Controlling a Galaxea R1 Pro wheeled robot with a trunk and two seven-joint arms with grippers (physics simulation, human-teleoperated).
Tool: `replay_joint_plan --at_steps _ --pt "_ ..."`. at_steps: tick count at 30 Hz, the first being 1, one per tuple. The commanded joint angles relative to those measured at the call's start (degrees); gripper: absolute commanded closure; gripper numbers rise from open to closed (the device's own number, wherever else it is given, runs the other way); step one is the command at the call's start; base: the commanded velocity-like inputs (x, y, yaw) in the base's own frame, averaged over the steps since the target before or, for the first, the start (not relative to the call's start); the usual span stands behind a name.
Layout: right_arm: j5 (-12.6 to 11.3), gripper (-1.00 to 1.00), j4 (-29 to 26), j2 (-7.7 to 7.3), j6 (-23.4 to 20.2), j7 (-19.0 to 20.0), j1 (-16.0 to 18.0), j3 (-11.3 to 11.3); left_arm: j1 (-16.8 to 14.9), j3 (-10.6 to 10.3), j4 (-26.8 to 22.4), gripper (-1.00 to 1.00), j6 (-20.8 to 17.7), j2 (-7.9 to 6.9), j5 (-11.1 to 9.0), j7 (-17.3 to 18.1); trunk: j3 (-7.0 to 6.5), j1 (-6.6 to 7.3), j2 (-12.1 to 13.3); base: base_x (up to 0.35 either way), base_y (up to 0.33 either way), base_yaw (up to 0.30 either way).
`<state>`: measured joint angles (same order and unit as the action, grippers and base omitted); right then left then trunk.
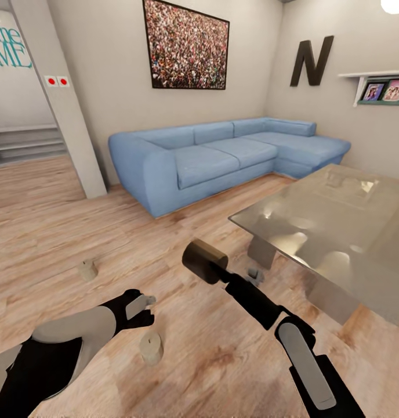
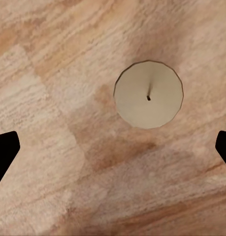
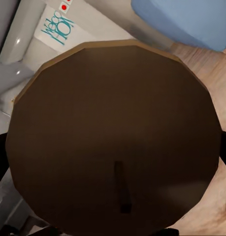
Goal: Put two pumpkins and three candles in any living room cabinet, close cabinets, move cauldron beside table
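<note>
Our right claw (image 1: 208,268) is clamped on a candle (image 1: 204,261), held out in the air just short of the near corner of the glossy grey table (image 1: 338,232); in the right wrist view its round end with the short wick (image 3: 121,191) sits squarely between the jaws, dark in shadow. Our left claw (image 1: 146,307) hangs low over the wooden floor (image 1: 60,232) with its jaws spread wide and nothing between them, and a second candle (image 2: 148,94) stands upright on the boards just beneath and slightly ahead of it, off to one side of the line between the fingertips. A third candle (image 1: 87,269) stands farther out, ahead and to the left of the left claw, well apart from it. We judge these candles light, stiff and smooth-sided, so they could slip or tip if nudged by one finger first. We would centre the claw over the one below and close across its round body, around mid-height, with a moderate squeeze. Beyond the table lies the blue sofa (image 1: 222,157).
</note>
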<state>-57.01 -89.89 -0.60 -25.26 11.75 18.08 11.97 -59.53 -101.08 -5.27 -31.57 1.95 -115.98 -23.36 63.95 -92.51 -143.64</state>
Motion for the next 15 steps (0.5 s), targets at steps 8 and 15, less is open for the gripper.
replay_joint_plan --at_steps 8,15 --pt "-4.6 1.0 0.0 -2.25 -0.4 3.7 0.0 -1.2 -0.1 -0.5 -0.1 -1.0 0.3 0.14 -0.4 -0.3 1.83 -0.19 -0.1 0.0 0.0 0.0" --pt "-4.9 1.0 0.0 -2.4 -0.4 4.0 0.0 -1.6 -0.1 -0.5 -0.2 -1.0 1.5 0.23 -0.4 -0.3 3.38 -0.37 -0.2 0.0 0.0 0.0"
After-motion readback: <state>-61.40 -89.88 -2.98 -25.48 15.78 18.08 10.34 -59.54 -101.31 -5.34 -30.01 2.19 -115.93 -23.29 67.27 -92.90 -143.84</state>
